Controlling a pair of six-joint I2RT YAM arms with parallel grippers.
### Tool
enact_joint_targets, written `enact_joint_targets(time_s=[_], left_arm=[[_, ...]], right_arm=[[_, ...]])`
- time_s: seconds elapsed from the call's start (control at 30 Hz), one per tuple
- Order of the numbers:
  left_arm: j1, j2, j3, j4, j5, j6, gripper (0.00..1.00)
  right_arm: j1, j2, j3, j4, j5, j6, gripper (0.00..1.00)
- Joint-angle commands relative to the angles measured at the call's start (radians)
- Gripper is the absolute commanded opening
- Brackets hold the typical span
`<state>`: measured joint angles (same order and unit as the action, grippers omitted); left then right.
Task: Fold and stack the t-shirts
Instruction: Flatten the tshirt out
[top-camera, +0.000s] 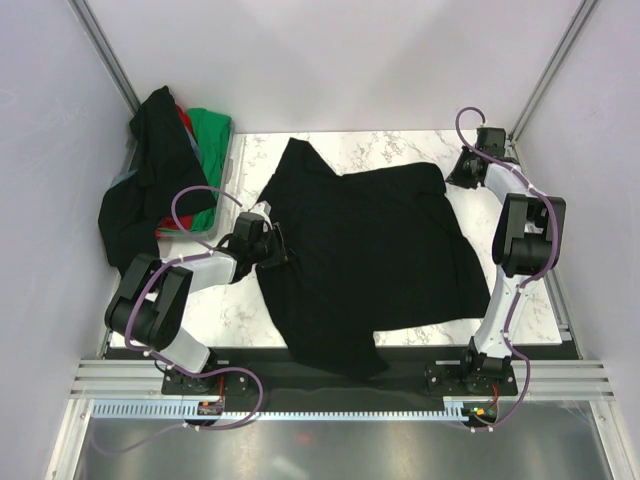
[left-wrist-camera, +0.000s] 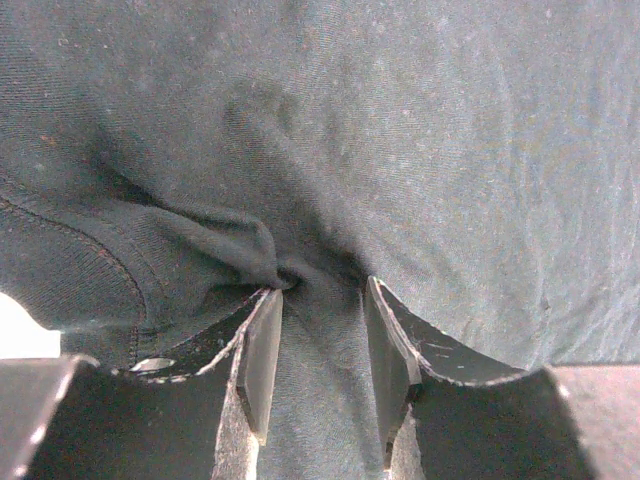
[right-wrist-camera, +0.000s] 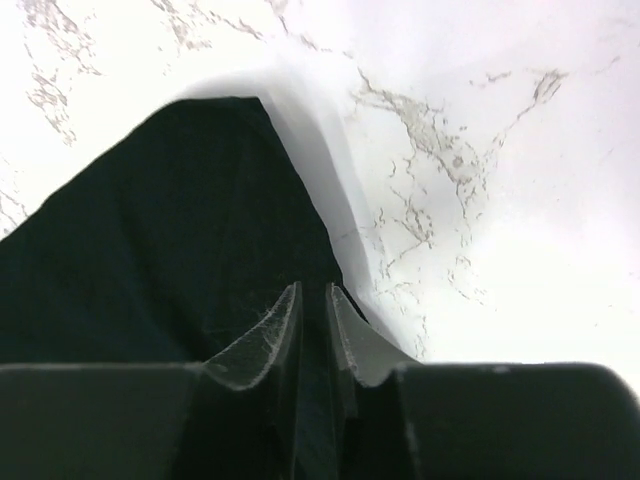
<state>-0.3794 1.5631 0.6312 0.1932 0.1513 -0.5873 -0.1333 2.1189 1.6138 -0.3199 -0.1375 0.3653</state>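
Note:
A black t-shirt (top-camera: 380, 250) lies spread, slightly rumpled, across the middle of the marble table (top-camera: 530, 300). My left gripper (top-camera: 275, 245) sits at the shirt's left edge. In the left wrist view my left gripper (left-wrist-camera: 322, 290) is part open around a puckered fold of the shirt (left-wrist-camera: 400, 130). My right gripper (top-camera: 457, 176) is at the shirt's far right corner. In the right wrist view my right gripper (right-wrist-camera: 315, 288) is nearly shut above that corner of the black cloth (right-wrist-camera: 170, 240), which lies on the table (right-wrist-camera: 480, 150).
A grey tray (top-camera: 232, 165) at the back left holds a heap of shirts: a black one (top-camera: 150, 170) draped over its edge, a green one (top-camera: 210, 130) and a red one (top-camera: 183, 118). A sleeve of the shirt hangs over the table's near edge (top-camera: 350, 360). Walls enclose the table.

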Motion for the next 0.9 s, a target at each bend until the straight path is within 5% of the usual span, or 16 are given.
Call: enact_joint_targets(time_s=[0.0,0.27,0.87], left_arm=[[-0.003,0.018,-0.025,-0.061,-0.021,-0.016,0.47],[-0.003,0.017,-0.025,-0.061,-0.021,-0.014,0.47],[-0.004,0.018,-0.025,-0.061,-0.024,-0.013,0.46]], right_arm=[[0.006,-0.05,0.041,-0.022,0.004,-0.023,0.2],[0.006,-0.043,0.005,-0.019,-0.02,-0.026,0.47],[0.024,-0.002,-0.025,-0.019,-0.008,-0.035,0.4]])
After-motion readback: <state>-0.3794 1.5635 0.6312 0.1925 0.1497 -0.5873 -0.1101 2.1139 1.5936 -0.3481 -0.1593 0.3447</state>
